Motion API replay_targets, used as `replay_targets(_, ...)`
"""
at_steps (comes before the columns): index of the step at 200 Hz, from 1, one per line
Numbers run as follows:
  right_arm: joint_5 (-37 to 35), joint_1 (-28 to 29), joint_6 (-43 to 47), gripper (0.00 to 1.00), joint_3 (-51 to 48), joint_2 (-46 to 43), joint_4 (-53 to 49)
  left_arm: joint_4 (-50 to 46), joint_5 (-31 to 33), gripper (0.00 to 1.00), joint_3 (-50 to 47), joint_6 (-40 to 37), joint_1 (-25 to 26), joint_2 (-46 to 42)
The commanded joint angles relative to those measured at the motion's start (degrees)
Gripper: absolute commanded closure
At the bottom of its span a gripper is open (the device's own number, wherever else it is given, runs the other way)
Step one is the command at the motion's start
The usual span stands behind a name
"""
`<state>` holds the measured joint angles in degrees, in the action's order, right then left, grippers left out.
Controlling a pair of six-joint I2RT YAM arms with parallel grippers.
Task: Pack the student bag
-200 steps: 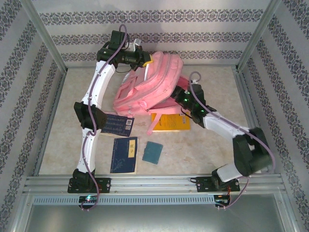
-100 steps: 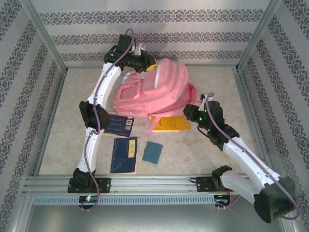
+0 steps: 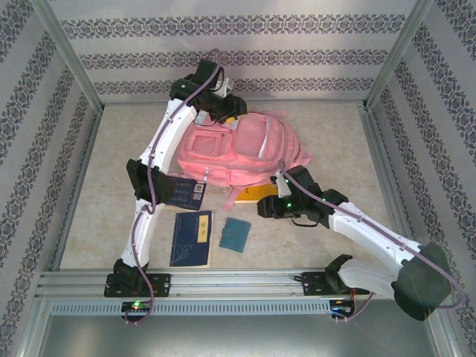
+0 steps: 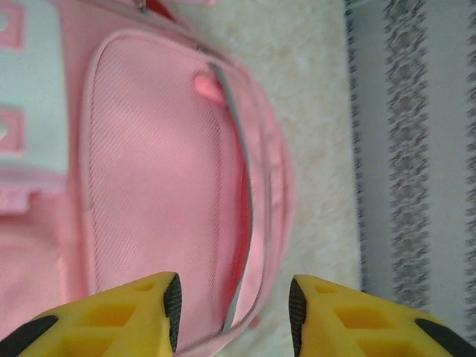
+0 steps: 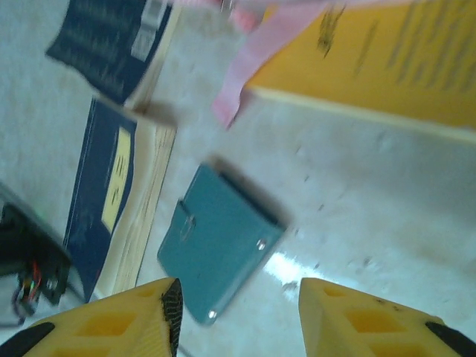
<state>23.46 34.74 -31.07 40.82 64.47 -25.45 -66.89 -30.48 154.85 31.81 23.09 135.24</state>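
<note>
The student bag, a large pink backpack with a white patch, lies face up in the middle of the table. My left gripper hovers open over its far top edge. In the left wrist view the bag and its grey zip line run between the yellow fingers, and that gripper grips nothing. My right gripper is open, low over the table in front of the bag. A small teal notebook lies just ahead of its left finger, the gripper holding nothing.
A yellow book sticks out from under the bag's near edge, with a pink strap lying over it. Two dark blue books lie to the left, beside the teal notebook. Metal frame rails fence the table.
The bag has dropped from a raised tilt to lying flat, face up. My right gripper left the bag and swung down-left toward the teal notebook. The left gripper shifted slightly toward the front of the table.
</note>
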Motion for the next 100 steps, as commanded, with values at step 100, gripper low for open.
replay_targets(100,14.16,-0.16,-5.46,0.44,-4.74,7.22,7.03,53.22,-2.66,0.57,-103.50,19.45,7.57,-53.93)
